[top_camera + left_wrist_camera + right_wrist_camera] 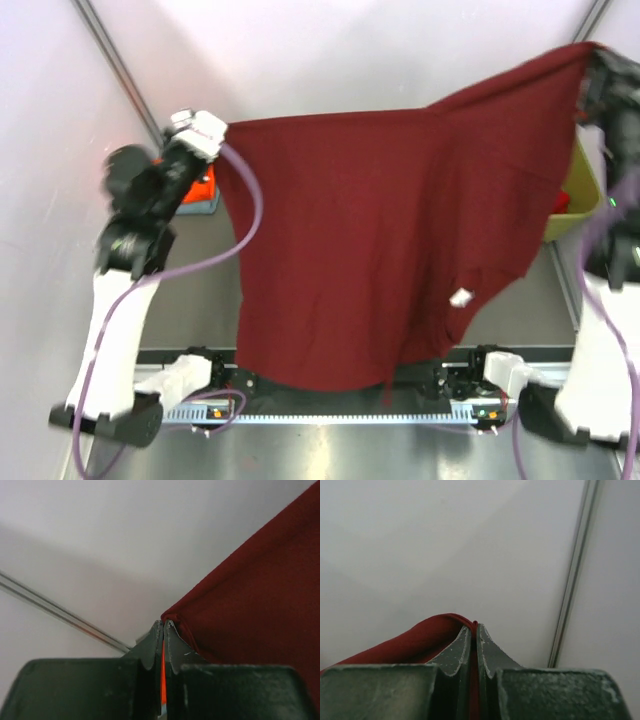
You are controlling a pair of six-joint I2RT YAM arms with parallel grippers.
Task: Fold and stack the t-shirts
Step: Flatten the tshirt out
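White walls (350, 50), maroon t-shirt (360, 230) partly hiding bin (578, 190)

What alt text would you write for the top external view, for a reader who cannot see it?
A dark maroon t-shirt hangs spread wide in the air, pinched at its upper corners by the left gripper and the right gripper. An olive-green bin shows past its right edge.

Maroon t-shirt (350, 240) hangs spread wide in air, both top corners pinched, R corner higher. Orange cloth (205, 187), prob. another t-shirt, lies far L, mostly hidden.
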